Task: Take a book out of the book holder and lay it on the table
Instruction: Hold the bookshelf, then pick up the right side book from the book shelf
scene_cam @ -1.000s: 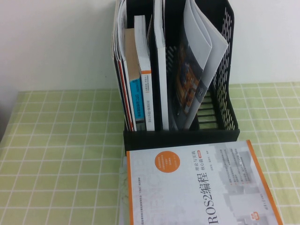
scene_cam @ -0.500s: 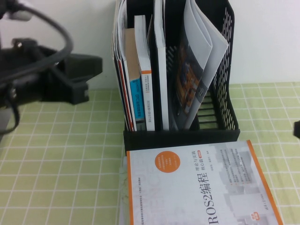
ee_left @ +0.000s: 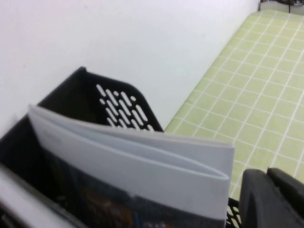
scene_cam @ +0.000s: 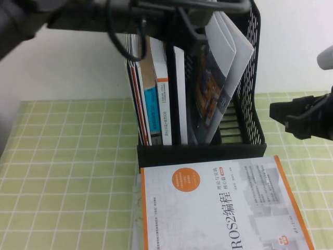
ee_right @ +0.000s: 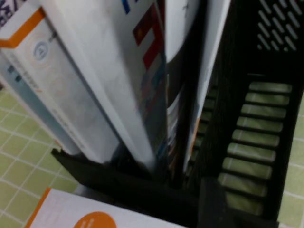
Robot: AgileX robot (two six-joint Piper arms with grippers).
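The black book holder (scene_cam: 252, 62) stands at the table's middle, its slots filled with upright books. A cover with a tan band shows; thin white sheets (scene_cam: 133, 49) stand in its leftmost slot. A floppy magazine with a dark cover (scene_cam: 218, 67) droops in the right slot. My left arm reaches across the holder's top, and the left gripper (scene_cam: 221, 6) is above the magazine. The left wrist view shows the magazine's folded top (ee_left: 142, 166) and one black finger (ee_left: 268, 202) beside it. My right gripper (scene_cam: 281, 117) hovers right of the holder's mesh wall, pointing at it.
The white, orange-edged ROS2 book (scene_cam: 218, 208) lies flat on the table (scene_cam: 67, 172), touching the holder's front lip (scene_cam: 203, 155). A white wall is close behind the holder. Green gridded cloth lies to the left and right.
My left arm has swung from the left side up and across the holder's top. My right gripper has come in from the right edge toward the holder. The books have not moved.
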